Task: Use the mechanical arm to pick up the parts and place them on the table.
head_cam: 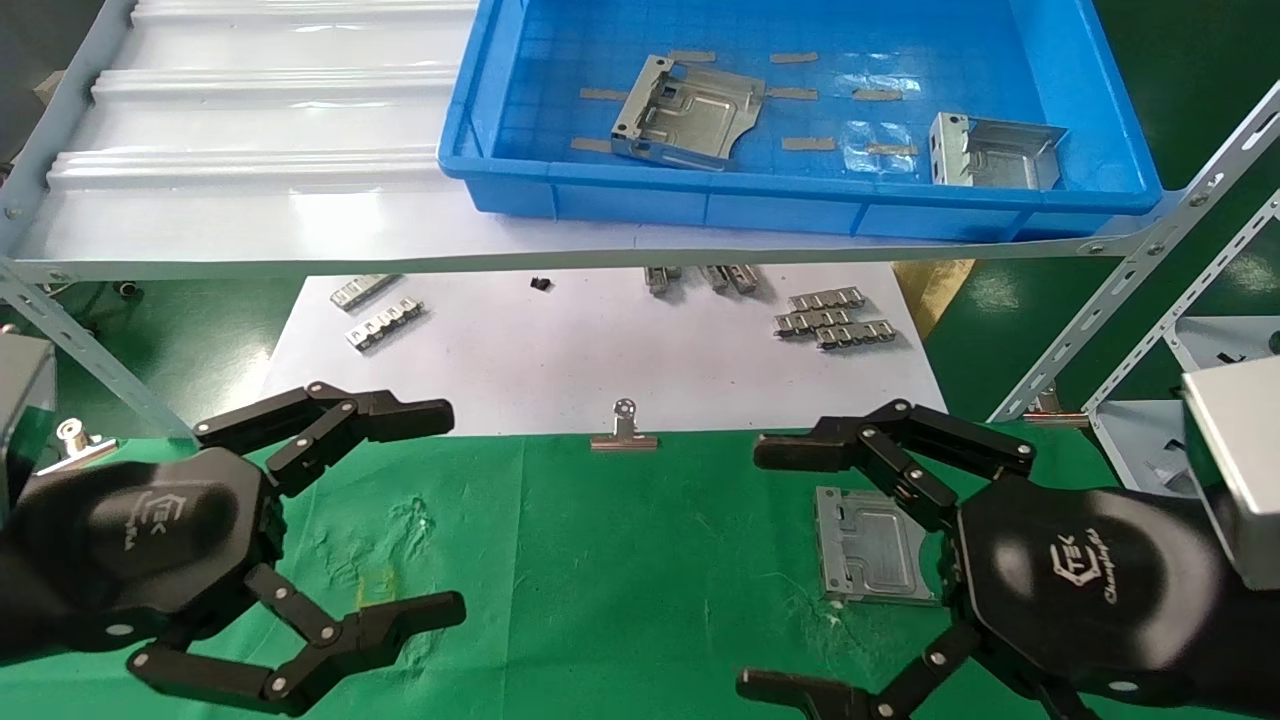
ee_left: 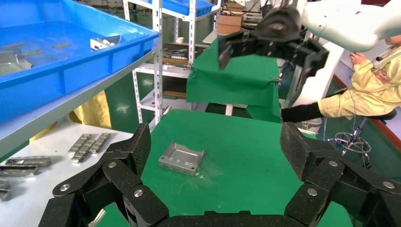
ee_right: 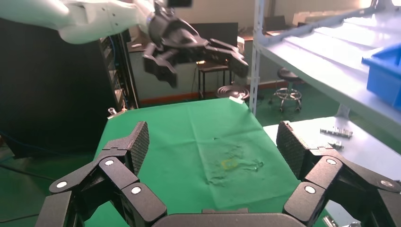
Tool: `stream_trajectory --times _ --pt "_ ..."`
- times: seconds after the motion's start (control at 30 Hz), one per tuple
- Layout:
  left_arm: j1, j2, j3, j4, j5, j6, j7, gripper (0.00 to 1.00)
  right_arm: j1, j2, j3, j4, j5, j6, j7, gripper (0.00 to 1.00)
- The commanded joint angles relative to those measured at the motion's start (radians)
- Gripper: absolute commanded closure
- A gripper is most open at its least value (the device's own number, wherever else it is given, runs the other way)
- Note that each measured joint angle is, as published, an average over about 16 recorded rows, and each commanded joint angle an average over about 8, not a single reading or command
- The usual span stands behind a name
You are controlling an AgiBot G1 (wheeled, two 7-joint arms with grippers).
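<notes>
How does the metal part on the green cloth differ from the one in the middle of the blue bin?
The part on the table lies flat on the green table, beside the open right tool. The part in the bin sits in the blue bin on the shelf, propped up on one side, far from both tools. Both are silvery, roughly square plates with folded edges.

Your right gripper (ee_right: 213, 156) fills the near edge, its two black jointed fingers (ee_right: 125, 156) spread wide apart with nothing between them. Beyond them you see the green table (ee_right: 189, 127), its cloth scuffed and wrinkled around a small yellow mark (ee_right: 230, 164). Farther off, your left gripper (ee_right: 189, 49) hangs above the table's far end on its white arm (ee_right: 90, 19) (fingers spread too). Beside the cloth lies a white sheet (ee_right: 359, 151) with small metal strips (ee_right: 336, 133), under a pale shelf (ee_right: 331, 52) bearing a blue bin (ee_right: 385, 73).
</notes>
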Motion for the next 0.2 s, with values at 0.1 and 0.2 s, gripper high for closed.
stream_trajectory --times 0.1,0.2 --pt "0.0 0.0 0.0 0.0 0.0 0.0 0.0 0.0 -0.033 0.02 0.042 0.043 0.017 0.003 0.017 0.0" --pt "0.0 0.0 0.0 0.0 0.0 0.0 0.0 0.0 -0.033 0.02 0.041 0.042 0.018 0.004 0.016 0.0"
